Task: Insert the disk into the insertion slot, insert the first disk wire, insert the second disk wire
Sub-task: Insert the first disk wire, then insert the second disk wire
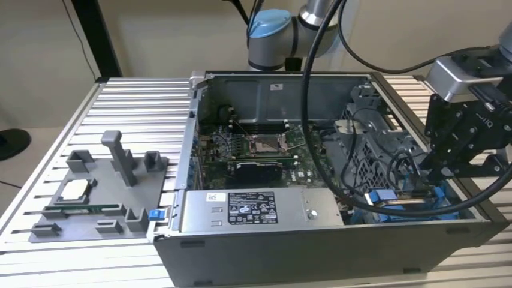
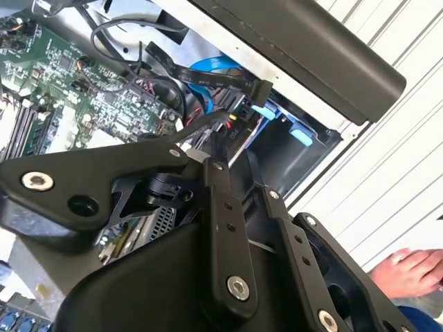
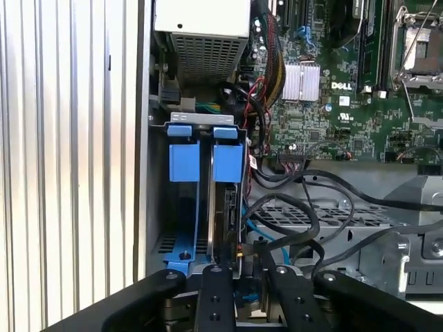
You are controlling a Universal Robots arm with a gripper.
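Misalignment is our worry: with the disk (image 3: 227, 214) seated in the insertion slot (image 3: 181, 250) and jaws pinched narrow on its wire plug (image 3: 240, 254), a tilted push could bend contacts.

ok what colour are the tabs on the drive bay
Bright blue. Tabs on the insertion slot show best in the first wrist view.
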